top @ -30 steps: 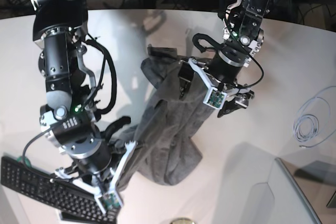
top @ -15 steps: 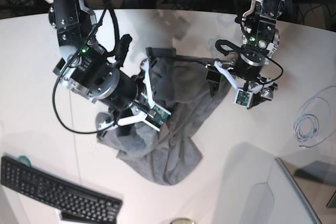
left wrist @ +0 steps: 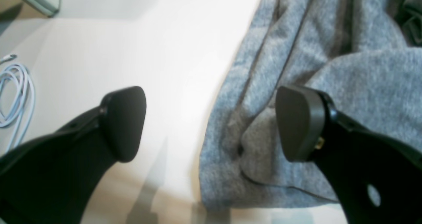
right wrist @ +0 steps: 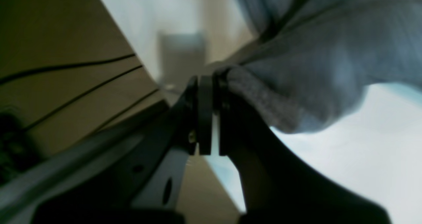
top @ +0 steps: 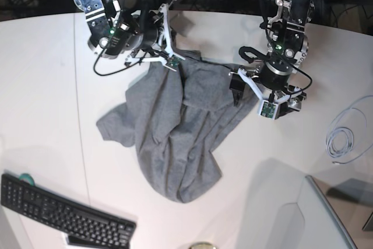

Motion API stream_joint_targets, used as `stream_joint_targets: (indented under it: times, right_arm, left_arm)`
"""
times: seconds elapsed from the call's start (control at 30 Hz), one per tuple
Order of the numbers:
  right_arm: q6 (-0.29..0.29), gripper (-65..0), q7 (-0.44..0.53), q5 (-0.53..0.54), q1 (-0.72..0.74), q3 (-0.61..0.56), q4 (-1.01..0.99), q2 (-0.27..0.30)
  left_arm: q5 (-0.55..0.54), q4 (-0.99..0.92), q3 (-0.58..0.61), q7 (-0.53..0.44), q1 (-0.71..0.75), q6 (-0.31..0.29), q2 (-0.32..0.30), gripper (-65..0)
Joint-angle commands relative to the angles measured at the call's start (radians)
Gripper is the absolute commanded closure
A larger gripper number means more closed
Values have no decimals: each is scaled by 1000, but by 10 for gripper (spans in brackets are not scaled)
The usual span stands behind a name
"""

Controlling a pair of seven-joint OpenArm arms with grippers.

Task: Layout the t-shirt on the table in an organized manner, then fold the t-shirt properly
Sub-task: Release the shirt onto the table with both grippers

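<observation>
1. Presently, the grey t-shirt (top: 175,138) is seen lying crumpled near the middle of the white desk (top: 46,74), bunched into long folds that run from the far side toward the near edge.
2. The right tool (right wrist: 207,85) is seen pressed shut on a far edge of the t-shirt (right wrist: 296,79); in the base view this tool (top: 172,61) is held above the desk at the garment's far end, and the cloth is drawn up to it.
3. The left tool (left wrist: 211,118) is seen spread wide, with one finger (left wrist: 123,122) over bare desk (left wrist: 148,52) and the other finger (left wrist: 296,122) over the t-shirt (left wrist: 329,66); nothing is held between them.
4. The garment's side edge is seen between those two fingers, and a hemmed corner lies just below them.
5. In the base view the left tool (top: 256,94) is placed at the t-shirt's edge on that view's right.
6. Open desk is left on both sides of the garment; a wide bare stretch is seen on the base view's left.
7. A black keyboard (top: 64,211) lies at the near left corner, well apart from the cloth.
8. A coiled white cable (top: 341,141) lies near the right edge, also apart from the t-shirt.
</observation>
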Motion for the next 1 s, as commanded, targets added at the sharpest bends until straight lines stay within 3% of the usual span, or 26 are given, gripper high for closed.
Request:
stream_joint_targets:
  times: [0.0, 0.17, 0.23, 0.33, 0.47, 0.53, 0.7, 0.83, 0.97]
  right_arm:
    - [5, -39, 10, 37, 4, 33, 3, -6]
    - [5, -347, 10, 141, -39, 158, 95, 0]
    - [5, -438, 12, 144, -66, 207, 180, 0]
    - [5, -452, 13, 147, -75, 330, 304, -20]
    - [5, -458, 12, 155, 21, 490, 369, -74]
    - [-1, -459, 2, 152, 112, 484, 335, -66]
    - [-149, -459, -11, 152, 359, 407, 36, -51]
    - [-241, -459, 114, 152, 512, 319, -280, -12]
    - [-295, -456, 233, 152, 578, 275, -477, 20]
  left_arm:
    - [1, 15, -10, -21, -10, 4, -9, -584]
    - [-8, 13, -59, -21, 7, 4, -44, -584]
    - [-8, 13, -111, -24, 33, 4, -51, -584]
    - [-8, 17, -220, -29, 63, -13, -51, -584]
    - [-8, 15, -363, -29, 93, -142, -32, -584]
    - [-8, 15, -418, -29, 99, -203, -4, -584]
    - [-7, 18, -494, -24, 101, -282, 51, -584]
    - [-2, 26, -503, -24, 106, -308, 75, -584]
    - [-7, 24, -501, -27, 118, -308, 77, -584]
